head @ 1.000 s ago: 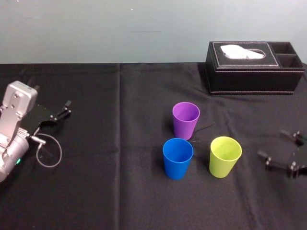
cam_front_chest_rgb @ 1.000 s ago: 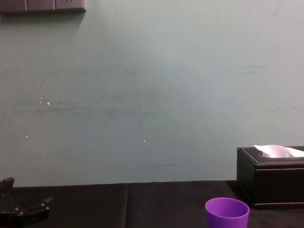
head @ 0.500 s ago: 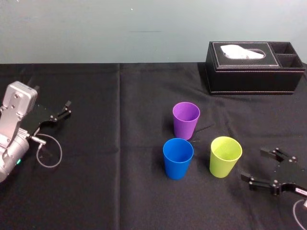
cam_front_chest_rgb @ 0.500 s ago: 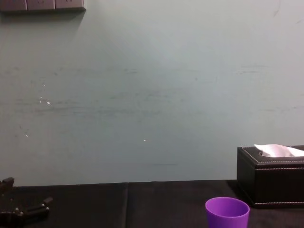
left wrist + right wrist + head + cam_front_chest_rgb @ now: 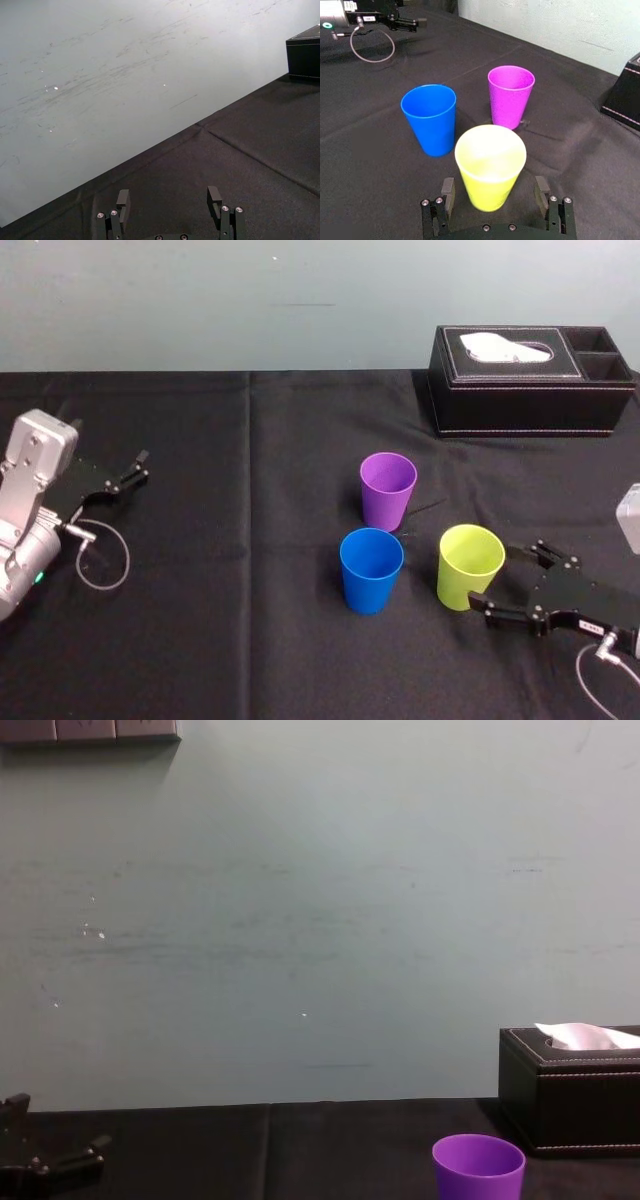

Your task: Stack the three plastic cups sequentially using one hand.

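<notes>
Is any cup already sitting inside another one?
No, the purple plastic cup, the blue plastic cup and the yellow-green plastic cup each stand upright and apart.

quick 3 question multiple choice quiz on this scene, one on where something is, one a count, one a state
1. Which cup is nearest the right hand? A purple B blue C yellow-green
2. How many cups stand on the table? A two B three C four
3. What state is the right hand in? A shut on a cup B open, holding nothing C shut and empty

Answers:
1 C, the yellow-green cup sits right at its fingers.
2 B, the purple cup, the blue cup and the yellow-green one, each standing alone.
3 B, its fingers are spread, neither pressing the cup.

The left hand lies open at the table's left side.
</notes>
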